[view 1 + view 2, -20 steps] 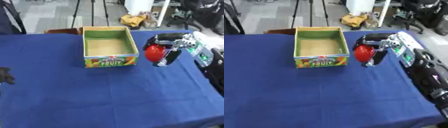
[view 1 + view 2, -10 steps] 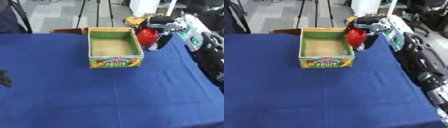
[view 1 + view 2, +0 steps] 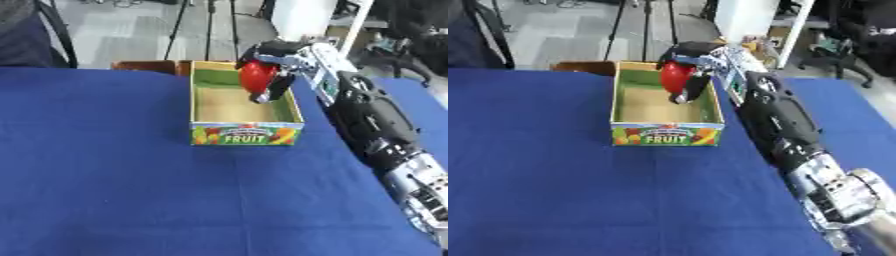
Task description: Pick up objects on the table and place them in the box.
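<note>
right hand [image 3: 278,64] fingers curled round round red fruit [image 3: 256,77] | upper centre, over green-lined cardboard FRUIT box [image 3: 246,134], near its right wall | risk: release lands on rim, fruit rolls onto blue tablecloth [image 3: 114,175]

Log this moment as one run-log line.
right hand: shut on red object | position: over fruit box interior, right side | box: no contents seen | left hand: not in view | release: not yet

We see a round red object [image 3: 256,76], glossy and smooth, held above the far right part of an open cardboard box [image 3: 246,135]. The box is rectangular with green inner walls, a tan floor and a front panel printed "FRUIT" among pictured fruits; it stands upright on blue cloth.
</note>
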Controlling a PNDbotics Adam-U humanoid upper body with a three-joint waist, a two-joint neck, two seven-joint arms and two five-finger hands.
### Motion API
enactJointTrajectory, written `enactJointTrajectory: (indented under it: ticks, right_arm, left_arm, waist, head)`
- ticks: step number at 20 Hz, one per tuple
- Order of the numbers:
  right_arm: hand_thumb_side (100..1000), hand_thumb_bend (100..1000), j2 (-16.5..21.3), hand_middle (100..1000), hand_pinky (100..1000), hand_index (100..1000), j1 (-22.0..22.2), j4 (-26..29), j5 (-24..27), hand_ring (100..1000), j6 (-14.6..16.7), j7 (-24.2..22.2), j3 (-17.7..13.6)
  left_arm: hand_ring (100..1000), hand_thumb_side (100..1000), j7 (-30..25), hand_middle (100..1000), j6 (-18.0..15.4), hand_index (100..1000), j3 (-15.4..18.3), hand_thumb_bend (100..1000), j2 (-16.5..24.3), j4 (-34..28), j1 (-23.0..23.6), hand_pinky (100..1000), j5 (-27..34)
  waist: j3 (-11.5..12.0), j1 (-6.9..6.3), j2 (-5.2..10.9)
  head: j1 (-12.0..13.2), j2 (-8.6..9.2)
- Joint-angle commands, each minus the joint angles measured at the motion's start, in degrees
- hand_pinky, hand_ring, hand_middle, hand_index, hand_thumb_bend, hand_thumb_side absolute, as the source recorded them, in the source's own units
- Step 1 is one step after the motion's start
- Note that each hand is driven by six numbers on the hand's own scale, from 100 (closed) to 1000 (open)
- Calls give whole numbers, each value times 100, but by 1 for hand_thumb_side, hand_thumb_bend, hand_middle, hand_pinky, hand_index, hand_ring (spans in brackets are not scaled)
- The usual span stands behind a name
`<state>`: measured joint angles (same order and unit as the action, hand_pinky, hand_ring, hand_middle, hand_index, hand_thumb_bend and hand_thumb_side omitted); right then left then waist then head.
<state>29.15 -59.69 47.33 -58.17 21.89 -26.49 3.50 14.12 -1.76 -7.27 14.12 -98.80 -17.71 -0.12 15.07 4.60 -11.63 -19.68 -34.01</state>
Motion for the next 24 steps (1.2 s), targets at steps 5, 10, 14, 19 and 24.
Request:
enactJointTrajectory:
  ticks: [5, 10, 14, 19, 24]
  right_arm:
    - [137, 100, 5, 819, 271, 906, -119, -779, -837, 578, -299, 733, -358]
    - [349, 269, -48, 906, 753, 940, -81, -974, -1397, 835, -337, 1078, -395]
    - [690, 451, -33, 921, 879, 948, -65, -775, -1563, 898, -333, 1411, -390]
    - [789, 458, 57, 916, 911, 942, 5, -406, -1588, 911, -347, 1920, -331]
    - [446, 100, 223, 869, 757, 898, 124, 163, -1133, 796, -169, 2128, -277]
  left_arm:
    - [355, 780, -128, 400, 10, 562, -109, 966, -61, -200, -185, 583, 46]
    - [354, 782, -137, 399, 23, 562, -104, 966, -94, -217, -180, 584, 57]
    - [354, 782, -142, 399, 22, 562, -103, 968, -101, -212, -177, 584, 54]
    - [353, 781, -133, 399, 13, 562, -86, 971, -90, -184, -148, 585, 39]
    - [353, 783, -83, 398, -6, 561, -40, 972, -82, -152, -89, 585, 20]
  waist:
    - [328, -58, -48]
    - [403, -97, -113]
    - [333, -105, -105]
    - [212, -85, -53]
    - [53, -59, 12]
  head:
    - [-374, 265]
    - [-481, 296]
    - [-471, 305]
    - [-435, 320]
    - [-340, 346]
